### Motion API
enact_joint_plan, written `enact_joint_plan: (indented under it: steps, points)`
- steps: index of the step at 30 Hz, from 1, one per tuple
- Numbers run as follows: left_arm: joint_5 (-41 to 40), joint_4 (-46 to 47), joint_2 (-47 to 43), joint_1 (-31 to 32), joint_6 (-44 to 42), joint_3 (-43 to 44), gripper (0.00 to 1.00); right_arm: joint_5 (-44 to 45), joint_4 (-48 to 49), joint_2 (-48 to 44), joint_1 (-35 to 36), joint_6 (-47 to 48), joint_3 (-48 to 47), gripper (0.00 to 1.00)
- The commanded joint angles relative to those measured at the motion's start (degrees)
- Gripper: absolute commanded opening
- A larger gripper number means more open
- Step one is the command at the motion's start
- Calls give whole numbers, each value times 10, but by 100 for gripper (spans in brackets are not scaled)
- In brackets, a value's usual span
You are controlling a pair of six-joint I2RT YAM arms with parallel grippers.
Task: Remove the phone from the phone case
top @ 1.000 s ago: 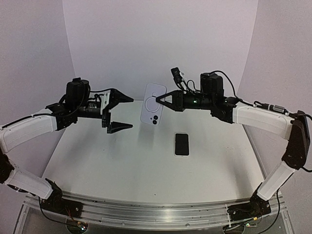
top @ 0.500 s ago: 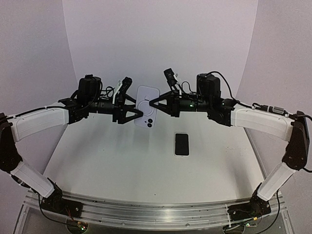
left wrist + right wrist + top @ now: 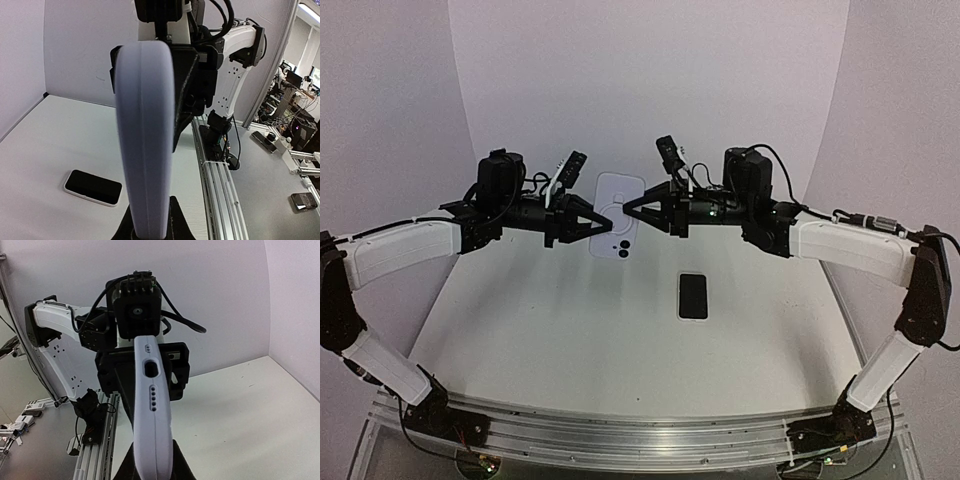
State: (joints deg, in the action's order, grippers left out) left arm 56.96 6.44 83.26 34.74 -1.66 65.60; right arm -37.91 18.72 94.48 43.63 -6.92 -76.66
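Note:
The lavender phone case [image 3: 620,186] hangs upright in mid-air over the back of the table, between my two grippers. It has no phone in it. My left gripper [image 3: 591,222] is shut on its left edge; in the left wrist view the case [image 3: 145,140] stands edge-on, pinched between both fingers. My right gripper [image 3: 625,208] still has the case's right edge [image 3: 150,405] between its fingers, and whether they press on it does not show. The phone [image 3: 693,295] lies flat on the table, dark screen up, below and to the right of the case.
In the left wrist view the phone [image 3: 93,187] lies left of the case. The aluminium rail [image 3: 620,432] with the arm bases runs along the table's near edge. White walls close in the back and both sides.
My left gripper swung in from the left, open, and closed on the case's left edge. The case moved a little left and up with the right gripper. The phone stayed put.

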Motion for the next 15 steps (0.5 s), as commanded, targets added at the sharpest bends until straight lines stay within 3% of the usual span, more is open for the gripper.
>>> enact_joint_plan:
  steps: [1,2,4,7,11,15]
  points:
    - [-111,55,-23,10,-30,-5,0,168,18,-36,6,14,-1,50]
    - [-142,58,-27,11,-46,-10,0,204,7,-49,6,35,6,60]
    - [-192,69,-35,12,-81,-20,0,261,-8,-73,7,79,20,68]
    - [-221,88,-44,14,-129,-35,0,288,-9,-91,18,149,33,68]
    - [-210,105,-50,18,-160,-49,0,257,-9,-92,31,248,44,66]
    - [-199,108,-52,20,-163,-50,0,261,-16,-76,32,285,31,63]
